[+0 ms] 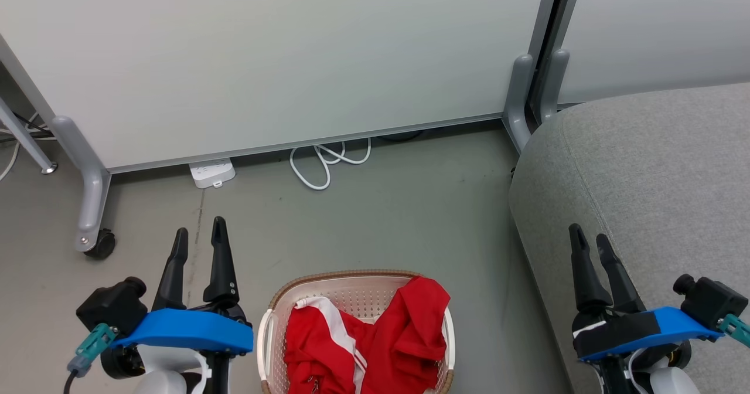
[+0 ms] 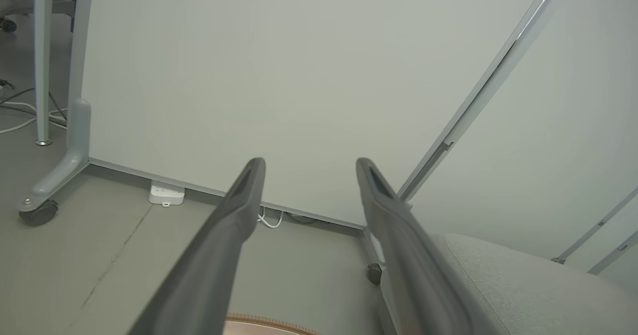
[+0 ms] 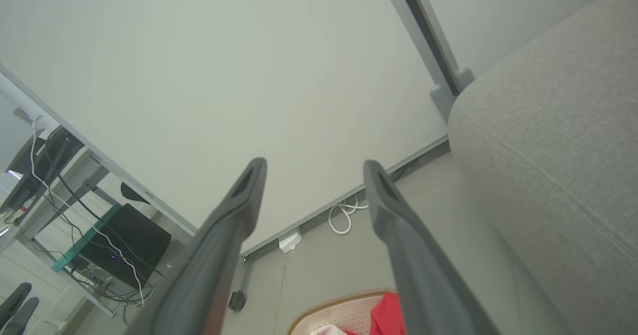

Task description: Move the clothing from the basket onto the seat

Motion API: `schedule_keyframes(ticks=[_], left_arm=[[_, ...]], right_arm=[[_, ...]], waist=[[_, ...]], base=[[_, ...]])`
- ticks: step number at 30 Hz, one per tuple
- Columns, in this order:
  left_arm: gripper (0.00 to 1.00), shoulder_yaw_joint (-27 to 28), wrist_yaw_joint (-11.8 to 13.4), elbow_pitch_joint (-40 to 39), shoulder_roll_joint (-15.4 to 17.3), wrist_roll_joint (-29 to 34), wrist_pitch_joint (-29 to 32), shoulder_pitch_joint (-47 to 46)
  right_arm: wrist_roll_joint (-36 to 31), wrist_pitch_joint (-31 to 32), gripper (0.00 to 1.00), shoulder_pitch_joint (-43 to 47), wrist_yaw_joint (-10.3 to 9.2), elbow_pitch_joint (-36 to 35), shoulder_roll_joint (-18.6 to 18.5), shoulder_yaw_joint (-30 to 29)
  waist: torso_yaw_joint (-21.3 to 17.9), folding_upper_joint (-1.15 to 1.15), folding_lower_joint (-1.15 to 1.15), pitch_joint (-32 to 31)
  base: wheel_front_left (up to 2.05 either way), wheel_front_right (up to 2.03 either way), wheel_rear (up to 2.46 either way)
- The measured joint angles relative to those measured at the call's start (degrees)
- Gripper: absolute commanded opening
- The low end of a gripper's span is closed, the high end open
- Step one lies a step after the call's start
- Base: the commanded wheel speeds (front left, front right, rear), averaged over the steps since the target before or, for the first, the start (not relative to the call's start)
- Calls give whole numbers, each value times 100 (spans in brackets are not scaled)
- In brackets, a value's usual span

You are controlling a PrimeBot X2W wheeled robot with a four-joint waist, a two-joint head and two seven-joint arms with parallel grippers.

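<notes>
From the head, my left claw (image 1: 201, 227) hangs at the lower left and my right claw (image 1: 589, 233) at the lower right. Both have their fingers apart and hold nothing. Between them the basket (image 1: 351, 275) stands on the grey floor (image 1: 410, 206) with the clothing (image 1: 375, 335) heaped inside, one red fold draped over its right rim. The seat (image 1: 644, 165) rises just right of the basket, under my right claw. Beyond stand a pale partition panel (image 1: 293, 60) on a castor foot (image 1: 94, 230), a white power strip (image 1: 212, 172) and a looped white cable (image 1: 328, 162). Any marking on the strip is too small to read.

My left wrist looks along wide-spread fingers (image 2: 234, 215) at the panel. The basket's brown rim peeks in at the bottom edge, the seat's rounded corner lies lower right, and a crack (image 2: 117, 255) runs across the floor.

My right wrist shows its fingers (image 3: 398, 235) equally wide, with the seat's stitched seam close on the right and a corner of basket and red cloth below. On the left, past the panel's edge, is a desk (image 3: 75, 175) with a black box (image 3: 124, 240) and tangled wires beneath.
</notes>
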Motion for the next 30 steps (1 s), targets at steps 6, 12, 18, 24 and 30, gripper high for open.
schedule_keyframes(ticks=[6,12,18,24,30], left_arm=[[100,-116,5,20,4,444,-90,-5],[100,-183,24,46,10,806,-158,-30],[100,-275,51,64,12,1146,-253,-39],[100,-318,56,111,15,1457,-324,-41],[100,-359,67,155,20,1734,-397,-81]], right_arm=[[-394,-81,100,-21,0,51,-2,45],[-727,-178,100,-30,0,68,-4,70],[-1038,-252,100,-45,1,81,-7,111],[-1336,-325,100,-48,1,88,-9,141],[-1629,-401,100,-48,1,100,-12,167]], waist=[[14,0,0,-7],[38,0,0,-15],[57,0,0,-15],[72,0,0,-13],[93,0,0,-8]], base=[[0,0,0],[0,0,0],[0,0,0],[0,0,0],[0,0,0]])
